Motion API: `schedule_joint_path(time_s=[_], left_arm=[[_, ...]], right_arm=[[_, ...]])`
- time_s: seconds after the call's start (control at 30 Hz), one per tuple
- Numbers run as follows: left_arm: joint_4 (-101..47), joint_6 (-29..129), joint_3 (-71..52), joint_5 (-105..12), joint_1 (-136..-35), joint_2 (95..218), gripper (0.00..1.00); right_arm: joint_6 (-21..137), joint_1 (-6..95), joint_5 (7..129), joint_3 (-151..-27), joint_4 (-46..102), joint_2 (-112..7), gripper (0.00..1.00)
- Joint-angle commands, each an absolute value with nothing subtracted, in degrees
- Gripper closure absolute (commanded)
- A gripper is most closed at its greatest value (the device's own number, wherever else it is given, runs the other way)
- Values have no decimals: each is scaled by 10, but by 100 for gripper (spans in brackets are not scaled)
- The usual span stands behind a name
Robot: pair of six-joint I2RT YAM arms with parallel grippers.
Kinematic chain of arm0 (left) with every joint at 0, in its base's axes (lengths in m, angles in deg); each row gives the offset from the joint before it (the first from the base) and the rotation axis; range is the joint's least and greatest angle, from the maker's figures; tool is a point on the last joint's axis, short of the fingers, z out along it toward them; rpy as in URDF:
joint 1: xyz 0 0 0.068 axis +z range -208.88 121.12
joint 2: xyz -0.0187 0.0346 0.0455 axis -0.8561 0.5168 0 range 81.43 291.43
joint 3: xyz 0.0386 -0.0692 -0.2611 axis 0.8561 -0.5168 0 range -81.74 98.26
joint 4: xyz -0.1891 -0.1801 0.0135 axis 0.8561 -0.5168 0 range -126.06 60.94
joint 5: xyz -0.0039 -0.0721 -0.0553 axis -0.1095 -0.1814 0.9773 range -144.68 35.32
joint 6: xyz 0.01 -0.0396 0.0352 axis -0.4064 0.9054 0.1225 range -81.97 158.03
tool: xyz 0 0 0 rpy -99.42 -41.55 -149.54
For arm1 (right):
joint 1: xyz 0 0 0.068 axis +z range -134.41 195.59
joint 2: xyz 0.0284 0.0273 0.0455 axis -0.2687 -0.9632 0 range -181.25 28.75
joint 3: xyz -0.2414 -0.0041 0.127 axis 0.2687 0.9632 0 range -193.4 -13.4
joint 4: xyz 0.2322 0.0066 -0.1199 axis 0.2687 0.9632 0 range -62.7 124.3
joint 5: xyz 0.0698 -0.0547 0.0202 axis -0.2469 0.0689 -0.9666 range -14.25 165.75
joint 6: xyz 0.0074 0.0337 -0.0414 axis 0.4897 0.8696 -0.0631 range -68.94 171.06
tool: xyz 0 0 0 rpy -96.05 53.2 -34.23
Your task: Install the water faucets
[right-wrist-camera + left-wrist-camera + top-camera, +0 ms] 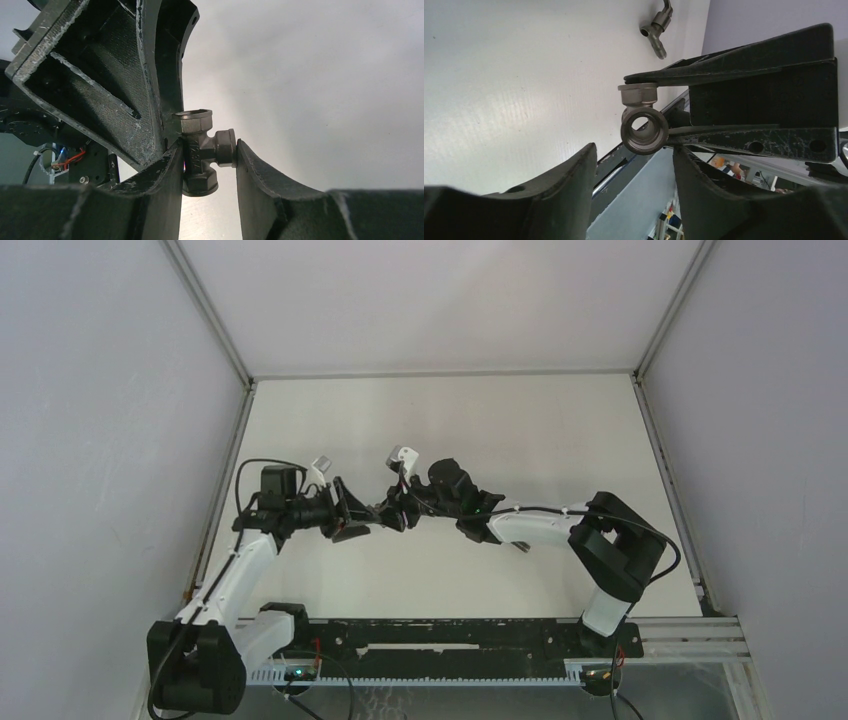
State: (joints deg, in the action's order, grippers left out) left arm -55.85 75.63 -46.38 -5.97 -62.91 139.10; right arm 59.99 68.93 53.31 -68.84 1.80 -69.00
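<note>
The right gripper [209,147] pinches the stubby tee-shaped fitting [200,155] between its fingers, up off the table [524,75]. Facing it, the left gripper [634,150] has its jaws apart with nothing between them (the fitting's round open end sits just beyond its tips). The other tap part, a slim stem [656,25], lies on the table well apart from both.
</note>
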Motion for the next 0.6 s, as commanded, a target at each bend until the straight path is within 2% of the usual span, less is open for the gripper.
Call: schedule_joint_path(time_s=[0.0, 0.07, 0.13, 0.23, 0.27, 0.5, 0.57], left_arm=[[-492, 794, -475, -53, -633, 1397, 44], [-488, 796, -475, -55, -633, 1399, 51], [-488, 796, -472, -57, -633, 1403, 53], [-491, 800, -469, -72, -633, 1397, 34], [-494, 804, -469, -85, -633, 1393, 32], [-460, 865, -490, -151, -632, 1343, 49], [-453, 882, -495, -166, -632, 1325, 50]], right_arm=[[611, 700, 505, -691, -30, -674, 57], [611, 701, 504, -691, -31, -674, 57], [608, 702, 503, -691, -30, -674, 57], [606, 703, 503, -691, -25, -672, 57], [606, 703, 503, -691, -23, -671, 57], [600, 705, 504, -691, -14, -666, 57], [600, 704, 504, -691, -14, -667, 57]])
